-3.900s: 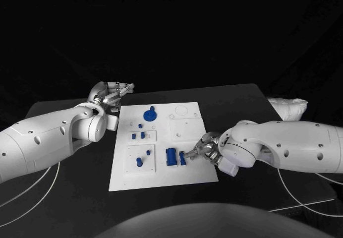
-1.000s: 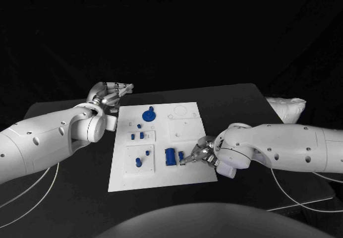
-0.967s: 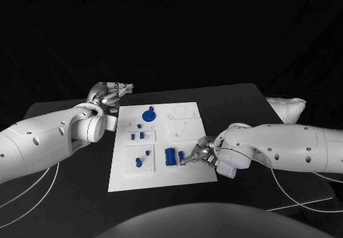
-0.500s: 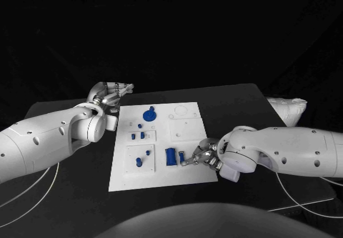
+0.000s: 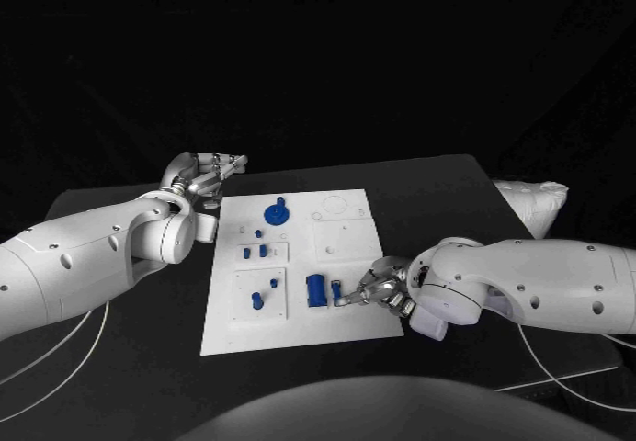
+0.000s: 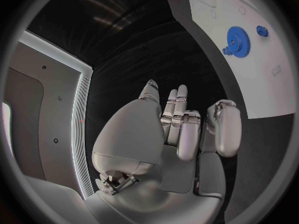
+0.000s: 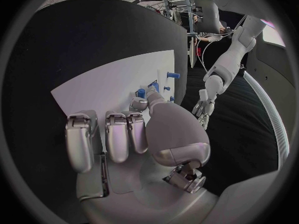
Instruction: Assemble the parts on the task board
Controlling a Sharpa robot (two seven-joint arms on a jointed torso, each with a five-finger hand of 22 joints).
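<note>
Head view: the flat white rectangular task board [image 5: 347,323] lies in the middle of the frame on the black table [image 5: 437,193]. The right hand [image 5: 375,288], coming in from the right edge, has its silver fingertips down at the board's lower right part, just beside a blue rectangular block part [image 5: 315,290] that stands on the board. A small blue piece seems to sit at those fingertips, but I cannot tell whether it is pinched or only touched. The left hand [image 5: 201,174] hangs at the upper left, off the board's far left corner, holding nothing, fingers loosely bent. On the board a round blue gear part [image 5: 278,214] sits near the top, small blue pegs [image 5: 255,250] stand at mid-left, and a further blue peg pair [image 5: 263,292] stands in the lower left panel.

Left wrist view: the left hand [image 6: 177,134] rises in the middle, fingers close together and empty, above bare table. The board [image 6: 249,74] fills the upper right, with the gear [image 6: 236,36] on it.

Right wrist view: the right hand [image 7: 134,129] curls over the board [image 7: 99,89], its thumb tip reaching blue pieces at the centre.

Judged from this, several parts are seated. The panels at the board's upper right look unfilled, so work remains.
</note>
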